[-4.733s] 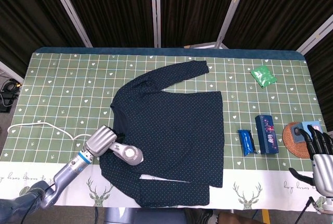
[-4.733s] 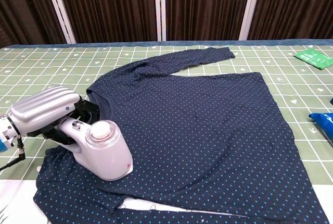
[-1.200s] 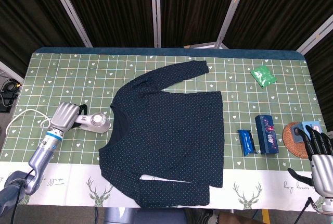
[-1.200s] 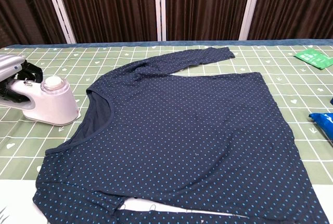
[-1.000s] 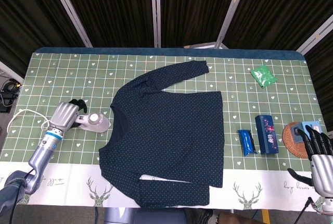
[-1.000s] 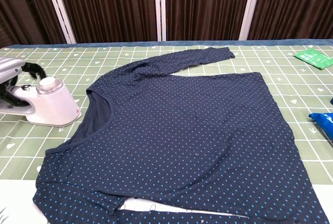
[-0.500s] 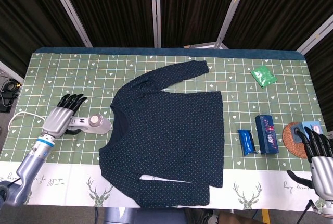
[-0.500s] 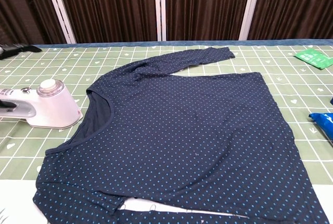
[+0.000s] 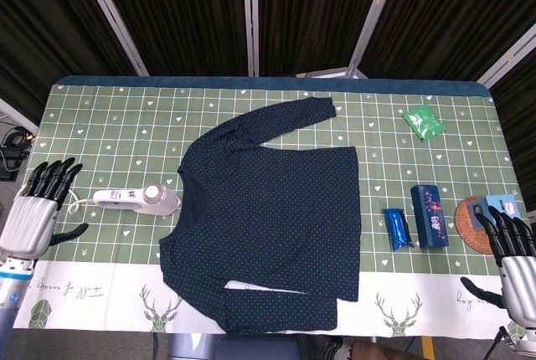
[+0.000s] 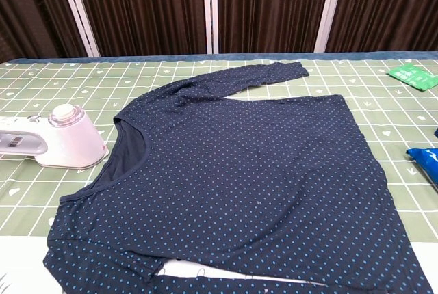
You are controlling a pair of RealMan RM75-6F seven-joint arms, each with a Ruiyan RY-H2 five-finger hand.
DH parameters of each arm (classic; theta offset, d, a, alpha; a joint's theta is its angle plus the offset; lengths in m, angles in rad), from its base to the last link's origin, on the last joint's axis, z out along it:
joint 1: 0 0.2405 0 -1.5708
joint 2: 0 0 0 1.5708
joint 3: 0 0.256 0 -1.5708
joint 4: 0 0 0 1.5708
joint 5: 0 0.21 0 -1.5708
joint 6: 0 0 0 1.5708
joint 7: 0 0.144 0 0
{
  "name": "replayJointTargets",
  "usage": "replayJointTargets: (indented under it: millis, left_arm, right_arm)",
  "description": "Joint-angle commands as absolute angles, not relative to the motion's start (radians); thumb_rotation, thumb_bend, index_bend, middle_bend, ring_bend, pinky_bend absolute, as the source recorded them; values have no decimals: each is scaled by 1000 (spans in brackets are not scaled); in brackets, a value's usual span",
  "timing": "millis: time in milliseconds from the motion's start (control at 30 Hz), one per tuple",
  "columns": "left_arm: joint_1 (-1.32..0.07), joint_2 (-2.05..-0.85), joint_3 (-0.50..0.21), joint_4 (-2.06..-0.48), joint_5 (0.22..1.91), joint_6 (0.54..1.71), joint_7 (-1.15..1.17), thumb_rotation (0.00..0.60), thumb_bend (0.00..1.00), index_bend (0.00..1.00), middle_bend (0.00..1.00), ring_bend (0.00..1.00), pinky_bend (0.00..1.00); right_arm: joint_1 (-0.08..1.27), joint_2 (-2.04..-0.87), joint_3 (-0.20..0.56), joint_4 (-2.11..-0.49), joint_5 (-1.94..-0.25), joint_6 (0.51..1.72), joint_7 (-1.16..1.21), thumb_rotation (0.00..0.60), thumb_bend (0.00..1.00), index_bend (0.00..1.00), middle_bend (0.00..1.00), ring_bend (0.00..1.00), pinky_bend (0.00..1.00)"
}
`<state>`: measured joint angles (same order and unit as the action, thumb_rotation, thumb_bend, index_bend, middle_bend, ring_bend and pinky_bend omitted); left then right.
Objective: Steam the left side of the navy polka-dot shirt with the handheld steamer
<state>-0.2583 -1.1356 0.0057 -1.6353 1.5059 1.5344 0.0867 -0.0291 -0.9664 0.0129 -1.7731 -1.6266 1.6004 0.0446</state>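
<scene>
Dark curtains hang behind a bench covered in green patterned cloth. The navy polka-dot shirt lies flat on it, neck toward the left hand, which hovers empty at the bench edge with fingers spread. The handheld steamer rests upright on its flat base between that hand and the shirt's collar, apart from the hand. Its long axis runs from the hand toward the shirt, handle end nearer the hand and rounded head just beside the collar. The right hand is also empty and spread, far across the shirt. If the steamer is hot, its head could mark the cloth; its cord near the hand could snag.
</scene>
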Motion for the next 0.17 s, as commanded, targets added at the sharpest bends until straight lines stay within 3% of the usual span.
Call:
replayJointTargets:
  millis: [33, 167]
  left_arm:
    - [-158, -1075, 44, -1756, 1515, 1617, 186, 600, 0, 0, 0, 0, 0]
    - [-131, -1075, 53, -1749, 1518, 1627, 183, 600, 0, 0, 0, 0, 0]
  right_arm:
    - [-32, -968, 12, -1774, -1631, 1606, 42, 600, 0, 0, 0, 0, 0]
    - [-37, -968, 10, -1777, -1638, 1616, 38, 600, 0, 0, 0, 0, 0]
